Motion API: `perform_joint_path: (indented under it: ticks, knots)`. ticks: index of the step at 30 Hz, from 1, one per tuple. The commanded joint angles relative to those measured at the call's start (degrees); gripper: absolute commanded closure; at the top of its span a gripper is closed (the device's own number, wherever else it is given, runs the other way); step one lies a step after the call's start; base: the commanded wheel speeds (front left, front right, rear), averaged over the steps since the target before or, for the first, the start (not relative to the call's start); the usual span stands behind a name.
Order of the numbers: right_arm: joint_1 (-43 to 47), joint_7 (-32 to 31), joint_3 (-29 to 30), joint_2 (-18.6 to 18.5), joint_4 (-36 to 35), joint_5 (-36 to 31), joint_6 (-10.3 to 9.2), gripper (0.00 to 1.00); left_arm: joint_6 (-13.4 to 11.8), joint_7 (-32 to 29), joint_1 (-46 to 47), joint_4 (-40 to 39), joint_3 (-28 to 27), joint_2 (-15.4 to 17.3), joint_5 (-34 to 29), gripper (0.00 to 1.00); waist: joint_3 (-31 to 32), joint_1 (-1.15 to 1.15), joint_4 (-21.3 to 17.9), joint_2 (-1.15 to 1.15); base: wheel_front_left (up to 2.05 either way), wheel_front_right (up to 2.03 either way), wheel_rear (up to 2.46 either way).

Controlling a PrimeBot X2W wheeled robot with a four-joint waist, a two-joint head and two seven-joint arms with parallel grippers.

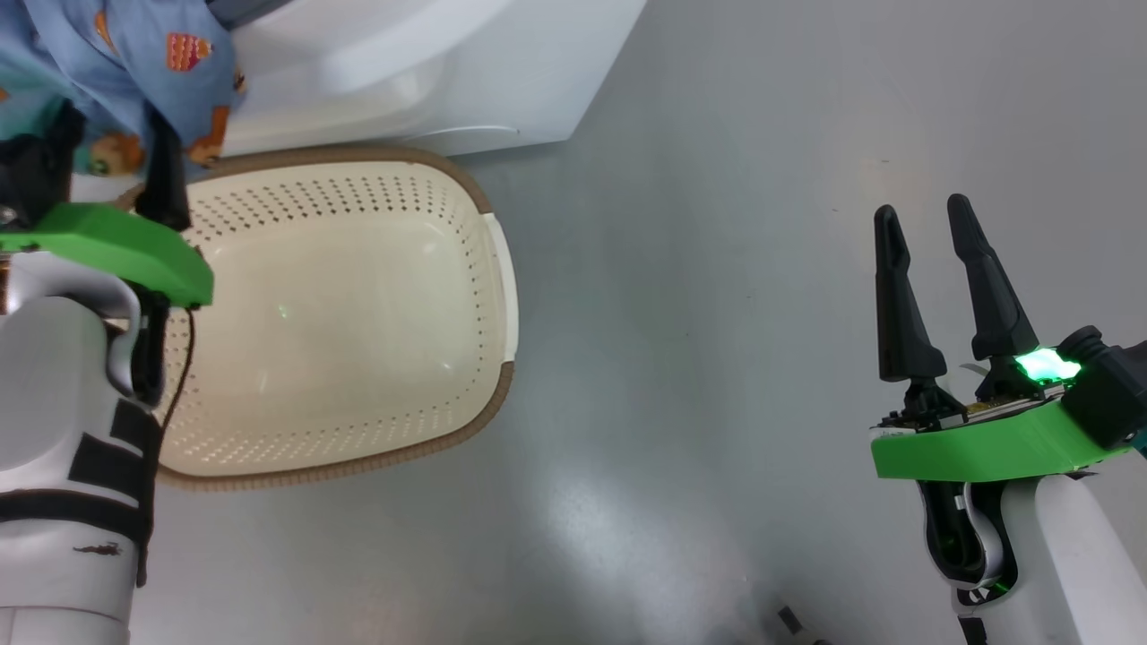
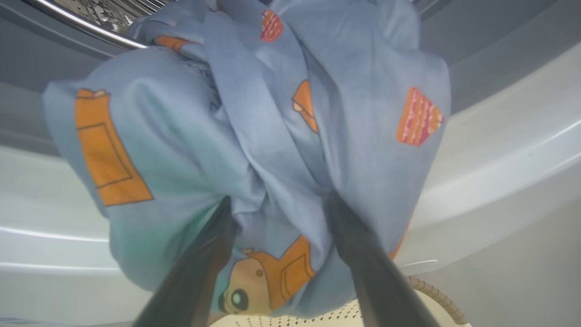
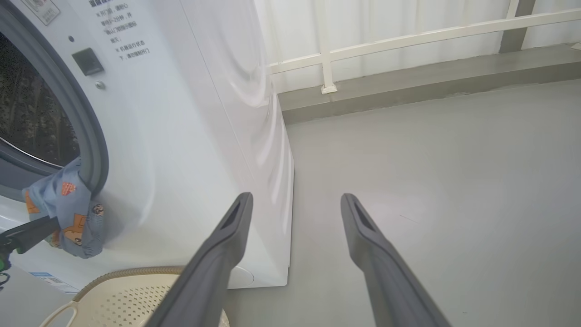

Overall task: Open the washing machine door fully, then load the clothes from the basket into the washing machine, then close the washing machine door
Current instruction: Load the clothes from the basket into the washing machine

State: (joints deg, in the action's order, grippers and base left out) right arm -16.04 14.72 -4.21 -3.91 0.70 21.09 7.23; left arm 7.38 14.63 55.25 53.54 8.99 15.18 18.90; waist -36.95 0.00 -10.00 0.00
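Clothes (image 2: 254,136) are between the open fingers of the left hand (image 2: 280,202) at the machine's (image 3: 181,136) mouth, far left; basket (image 1: 506,296) is seen bare; right hand (image 1: 922,206) is held spread. Door closing is left.

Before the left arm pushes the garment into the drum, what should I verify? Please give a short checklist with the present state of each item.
1. Left gripper shut on the light blue garment: not yet, it is still open around it and closing.
2. Garment inside the drum: not ok, it hangs out over the grey seal.
3. Basket emptied: ok.
4. Right gripper clear of the washing machine: ok, open above the floor.
5. Washing machine door fully open: cannot tell.
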Motion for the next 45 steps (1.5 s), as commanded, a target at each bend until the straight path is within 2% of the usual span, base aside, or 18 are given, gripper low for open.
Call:
perform_joint_path:
  ticks: [1, 3, 4, 5, 7, 8, 17, 28, 33, 40, 45]
  knots:
    - [0.27, 0.28, -1.50, -0.08, -1.19, -0.29, 0.25, 0.00, 0.10, 0.37, 0.36, -0.74, 0.44, 2.75, 1.11, 0.00, 0.01, 0.00, -0.46, 0.00, 0.00, 0.00, 0.00]
    - [0.24, 0.28, -1.58, 0.09, -1.19, -0.25, 0.25, 0.00, 0.11, 0.37, 0.61, -0.61, 2.09, 3.35, 2.38, 0.00, 0.05, 0.00, -0.78, 0.00, 0.00, 0.00, 0.00]
    - [0.18, 0.28, -1.63, 0.17, -1.21, -0.23, 0.25, 0.00, 0.11, 0.37, 0.86, -0.50, 2.71, 3.69, 3.02, 0.07, -0.01, 0.00, -0.92, 0.00, 0.00, 0.00, 0.00]
    - [0.10, 0.28, -1.68, 0.23, -1.24, -0.21, 0.25, 0.00, 0.11, 0.37, 1.14, -0.52, 3.23, 3.95, 3.68, 0.27, -0.06, 0.00, -1.07, 0.00, 0.00, 0.00, 0.00]
    - [-0.05, 0.28, -1.64, 0.35, -1.32, -0.19, 0.25, 0.00, 0.11, 0.37, 1.62, -0.97, 3.85, 4.19, 5.38, 0.82, -0.13, 0.00, -1.26, 0.00, 0.00, 0.00, 0.00]
    - [-0.11, 0.28, -1.59, 0.40, -1.36, -0.18, 0.25, 0.00, 0.11, 0.37, 1.84, -1.29, 4.14, 4.36, 6.14, 1.00, -0.19, 0.00, -1.30, 0.00, 0.00, 0.00, 0.00]
    - [0.16, 0.28, -0.70, 0.82, -1.40, 0.10, 0.25, 0.00, 0.11, 0.37, 1.63, -8.56, 5.83, 5.00, 12.51, 1.00, 0.09, 0.00, -0.49, 0.00, 0.00, 0.00, 0.00]
    - [-0.67, 0.28, -1.35, 1.00, -1.31, 0.45, 0.25, 0.00, 0.11, 0.37, 5.05, -15.70, 4.32, 5.74, 12.53, 1.00, -0.25, 0.00, 0.34, 0.00, 0.00, 0.00, 0.00]
    - [-0.75, 0.28, -2.11, 1.01, -1.36, 1.25, 0.25, 0.00, 0.11, 0.37, 9.02, -12.81, 4.59, 6.93, 11.30, 1.00, -0.65, 0.00, -0.53, 0.00, 0.00, 0.00, 0.00]
    - [-0.85, 0.28, -3.19, 1.02, -1.25, 1.99, 0.25, 0.00, 0.00, 0.37, 18.37, -4.16, 4.60, 8.46, 7.93, 1.00, -1.64, 0.00, -2.70, 0.00, 0.00, 0.00, 0.00]
    - [-1.28, 0.28, -4.42, 1.02, -1.29, 2.74, 0.25, 0.00, -2.25, 0.37, 24.70, -3.49, 2.40, 10.74, 3.87, 1.00, -2.37, 0.00, -5.01, 0.00, 0.00, 0.00, 0.00]
